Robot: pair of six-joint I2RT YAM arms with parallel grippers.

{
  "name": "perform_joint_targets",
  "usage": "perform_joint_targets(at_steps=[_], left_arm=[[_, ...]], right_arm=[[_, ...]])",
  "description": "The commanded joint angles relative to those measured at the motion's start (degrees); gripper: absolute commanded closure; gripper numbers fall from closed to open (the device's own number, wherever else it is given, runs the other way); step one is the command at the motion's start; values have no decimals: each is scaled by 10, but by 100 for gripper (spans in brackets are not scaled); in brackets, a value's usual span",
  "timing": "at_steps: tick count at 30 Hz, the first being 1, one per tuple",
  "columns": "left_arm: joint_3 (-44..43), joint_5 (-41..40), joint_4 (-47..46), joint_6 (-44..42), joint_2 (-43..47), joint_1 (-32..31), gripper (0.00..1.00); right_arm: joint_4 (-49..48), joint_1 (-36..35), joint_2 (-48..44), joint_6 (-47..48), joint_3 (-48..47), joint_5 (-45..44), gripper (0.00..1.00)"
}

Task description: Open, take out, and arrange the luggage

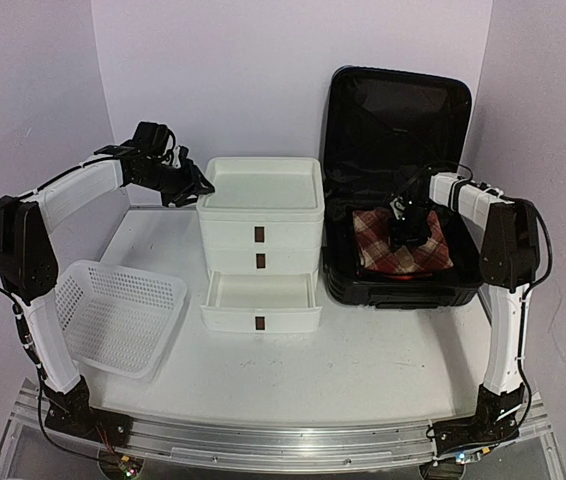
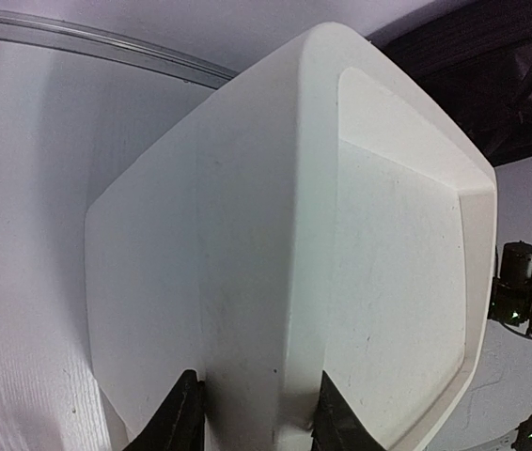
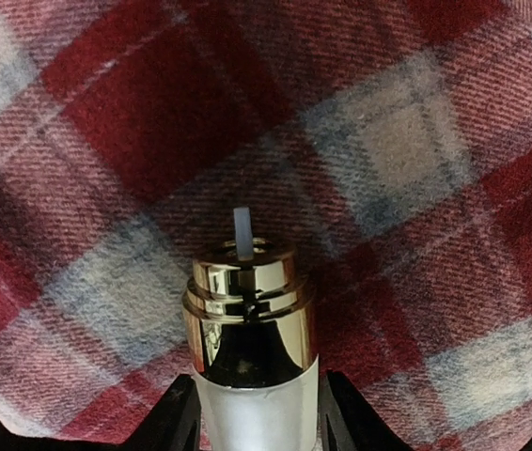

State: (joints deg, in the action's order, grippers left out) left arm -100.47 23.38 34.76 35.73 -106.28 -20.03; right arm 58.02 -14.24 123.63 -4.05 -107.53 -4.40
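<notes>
The right end effector (image 3: 258, 399) grips a bottle (image 3: 252, 315) inside the open luggage (image 1: 398, 130); the left end effector (image 2: 257, 413) clamps the drawer box (image 2: 341, 244) corner.

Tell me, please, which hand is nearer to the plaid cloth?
Right. The right hand, around a bottle, is just above the plaid cloth inside the luggage; the left hand grips a corner of the white drawer box.
</notes>
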Motion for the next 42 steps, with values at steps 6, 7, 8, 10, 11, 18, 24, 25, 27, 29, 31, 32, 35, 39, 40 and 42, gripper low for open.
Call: perform_joint_targets(at_steps=[6,7,8,10,11,18,24,25,27,29,31,32,35,39,40,42], left_arm=[[23,53,63,31,-19,-8,71],[23,54,63,31,-19,-8,71],[24,54,63,31,-19,-7,71],[23,53,62,30,-18,-8,71],[24,51,63,31,-18,-8,71],[25,50,63,32,-17,-8,71],[25,52,63,32,-15,-8,71],[25,52,63,32,-15,-8,71],[26,52,62,33,-14,-8,71],[25,53,62,33,-14,-8,71],[25,52,62,33,-13,-8,71],[25,52,62,34,-13,-8,71],[25,52,62,33,-12,-7,71],[25,53,62,32,-13,-7,71],[24,53,62,32,-13,-7,71],[25,55,62,32,-14,-7,71]], right_arm=[[-2,-1,7,15,-24,-13,53],[-3,-2,8,16,-27,-16,53],[-3,-1,11,17,-30,-15,53],[-3,-2,15,19,-33,-15,55],[-2,-2,16,18,-34,-15,59],[-1,-1,6,17,-31,-15,66],[-11,-1,-44,14,-6,-7,74],[-16,-1,-51,14,-1,-6,73],[-21,-2,-52,15,4,-15,69],[-22,-2,-42,18,3,-17,67],[-22,-1,-30,15,3,-15,65],[-23,-1,-24,14,1,-13,65],[-22,-1,-1,11,-7,-12,57],[-23,-2,20,12,-16,-23,45],[-23,-1,25,12,-19,-25,44],[-22,-1,30,12,-22,-27,45]])
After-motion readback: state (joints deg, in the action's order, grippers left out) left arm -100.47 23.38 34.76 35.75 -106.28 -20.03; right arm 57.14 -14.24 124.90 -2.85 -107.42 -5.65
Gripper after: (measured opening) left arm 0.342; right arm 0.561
